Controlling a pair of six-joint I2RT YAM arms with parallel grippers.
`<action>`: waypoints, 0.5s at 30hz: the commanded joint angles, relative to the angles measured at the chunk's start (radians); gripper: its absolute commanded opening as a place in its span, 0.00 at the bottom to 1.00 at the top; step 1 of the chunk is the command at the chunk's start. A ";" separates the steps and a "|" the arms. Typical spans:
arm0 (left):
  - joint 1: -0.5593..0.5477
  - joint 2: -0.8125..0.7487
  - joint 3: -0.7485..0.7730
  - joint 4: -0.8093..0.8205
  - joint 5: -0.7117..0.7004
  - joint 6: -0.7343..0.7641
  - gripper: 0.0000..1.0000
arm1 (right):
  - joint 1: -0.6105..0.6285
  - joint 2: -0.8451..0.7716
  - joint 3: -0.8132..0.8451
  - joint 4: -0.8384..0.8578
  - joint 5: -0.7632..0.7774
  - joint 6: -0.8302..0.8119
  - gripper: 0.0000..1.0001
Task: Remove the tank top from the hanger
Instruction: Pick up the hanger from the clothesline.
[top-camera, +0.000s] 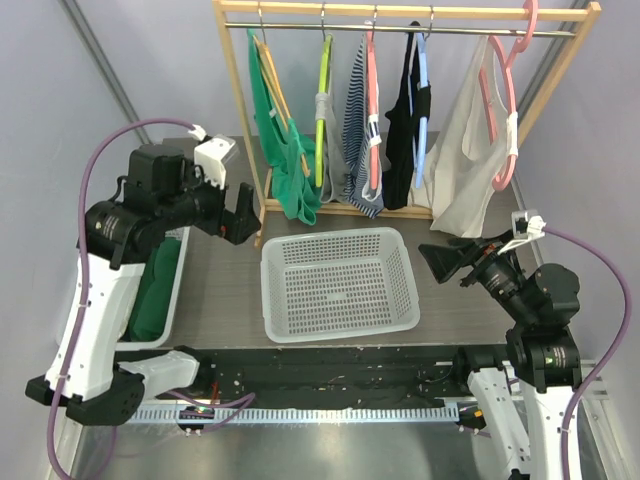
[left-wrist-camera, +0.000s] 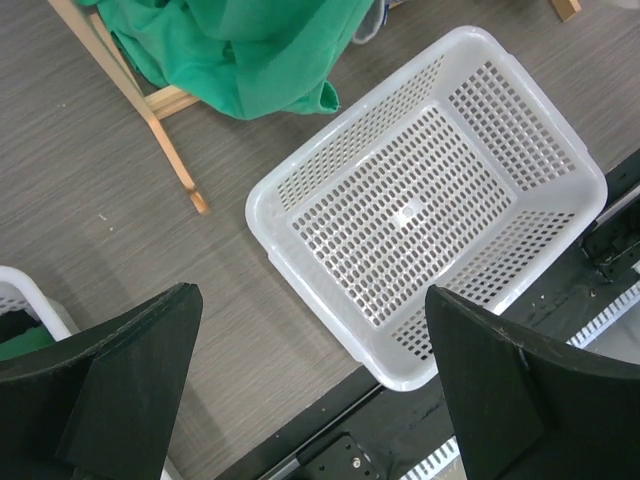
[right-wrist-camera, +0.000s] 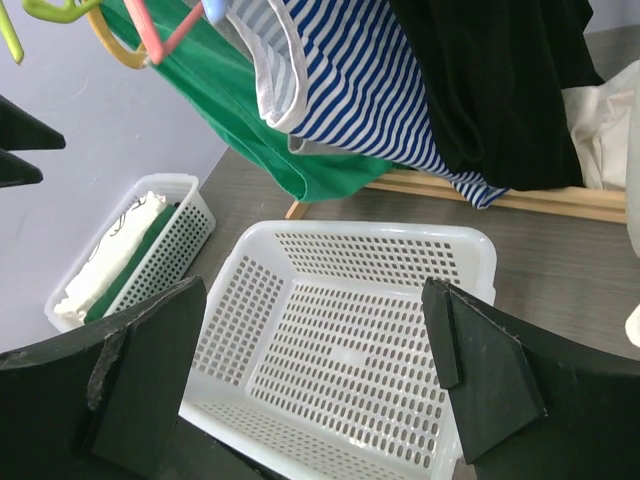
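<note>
The left gripper (top-camera: 236, 214) hung with its two black fingers (left-wrist-camera: 130, 380) spread wide and nothing between them. It was above the grey wood-grain table (top-camera: 225, 290), just left of the white perforated plastic basket (top-camera: 340, 235) and near the foot of the light wooden clothes rack (top-camera: 237, 100). The right gripper (top-camera: 448, 262) was likewise splayed and empty, held off the basket's right side with its tips turned toward the basket and the rack behind it.

Five tank tops hung in a row along the rack's metal rail (top-camera: 400, 27), all apart from both grippers. A green tank top (top-camera: 285, 160) was at the left end, its hem bunched low by the rack's base bar. Next came a grey tank top on a yellow-green hanger, then a blue-and-white striped tank top (top-camera: 356, 130) on a pink plastic hanger (top-camera: 373, 100), then a black tank top (top-camera: 403, 110) on a light blue hanger (top-camera: 424, 100). A white tank top (top-camera: 465, 150) was at the right end.

At the table's left edge, a narrow white slotted bin (top-camera: 182, 265) held folded green cloth (top-camera: 155, 295).
</note>
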 joint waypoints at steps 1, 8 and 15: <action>-0.001 0.053 0.124 0.061 0.007 0.001 1.00 | 0.004 0.040 0.018 0.103 0.009 -0.044 1.00; -0.003 0.171 0.293 0.142 -0.017 -0.047 1.00 | 0.004 0.059 0.016 0.139 0.037 -0.084 1.00; -0.019 0.293 0.488 0.289 -0.129 -0.152 1.00 | 0.003 0.031 -0.036 0.144 0.039 -0.090 1.00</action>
